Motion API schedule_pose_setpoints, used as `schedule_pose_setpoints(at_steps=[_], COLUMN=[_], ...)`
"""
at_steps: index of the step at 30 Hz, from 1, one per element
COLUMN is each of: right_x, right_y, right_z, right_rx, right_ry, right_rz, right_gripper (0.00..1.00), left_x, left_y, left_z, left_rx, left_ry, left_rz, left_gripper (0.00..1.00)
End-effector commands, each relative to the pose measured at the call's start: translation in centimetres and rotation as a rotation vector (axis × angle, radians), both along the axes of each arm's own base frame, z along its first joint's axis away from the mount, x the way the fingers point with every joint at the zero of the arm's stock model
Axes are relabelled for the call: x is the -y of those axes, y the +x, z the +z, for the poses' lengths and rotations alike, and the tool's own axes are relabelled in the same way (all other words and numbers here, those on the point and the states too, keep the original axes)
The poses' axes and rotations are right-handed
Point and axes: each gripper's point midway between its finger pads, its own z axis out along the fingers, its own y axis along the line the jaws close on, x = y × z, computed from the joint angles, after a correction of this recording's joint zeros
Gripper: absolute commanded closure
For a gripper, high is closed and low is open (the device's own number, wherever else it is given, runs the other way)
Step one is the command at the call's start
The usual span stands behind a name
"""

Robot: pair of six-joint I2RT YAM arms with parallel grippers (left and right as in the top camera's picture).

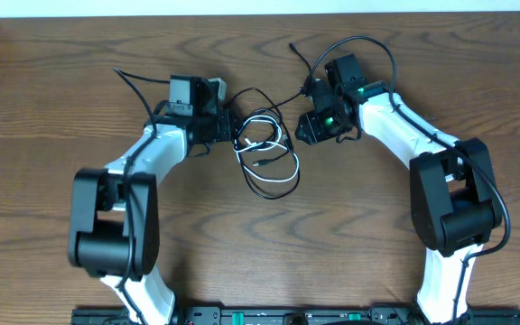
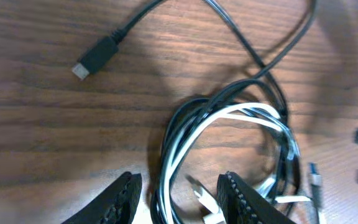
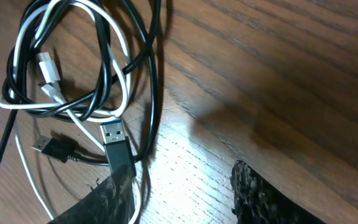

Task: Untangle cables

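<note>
The cables lie in a tangled bundle at the table's middle: a white cable (image 1: 276,137) looped through black cables (image 1: 269,181). My left gripper (image 1: 233,129) sits at the bundle's left edge. In the left wrist view it (image 2: 180,179) is open, and black and white strands (image 2: 185,143) run between the jaws without being pinched. A loose black plug (image 2: 95,59) lies beyond. My right gripper (image 1: 303,129) is at the bundle's right and stands open (image 3: 182,171) over bare wood. A black strand (image 3: 154,81) and a blue-tongued USB plug (image 3: 114,140) lie by its left finger.
The wooden table (image 1: 43,90) ends at a white strip along the far edge. Thicker black cables of the arms themselves (image 1: 134,86) (image 1: 368,45) arc behind the left wrist and the right wrist. A small black plug (image 3: 45,146) lies near the white loops.
</note>
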Motion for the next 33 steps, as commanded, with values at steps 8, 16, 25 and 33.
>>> schedule_pose_setpoints(at_steps=[8, 16, 25, 33], right_x=[0.4, 0.8, -1.6, -2.1], right_y=[-0.4, -0.6, -1.2, -2.0], right_z=[0.4, 0.6, 5.9, 8.4], right_rx=[-0.017, -0.044, -0.063, -0.052], right_ry=[-0.008, 0.006, 0.444, 0.61], right_rz=[-0.035, -0.056, 0.117, 0.209], right_gripper=[0.37, 0.59, 0.59, 0.58], left_x=[2.2, 2.1, 3.3, 3.8], left_y=[-0.7, -0.4, -1.7, -2.7], left_z=[-5.7, -4.2, 6.7, 9.4], left_rx=[-0.055, -0.028, 0.094, 0.115], left_ry=[0.098, 0.091, -0.21, -0.38], left_rz=[-0.061, -0.055, -0.198, -0.287], left_gripper=[0.67, 0.93, 0.93, 0.92])
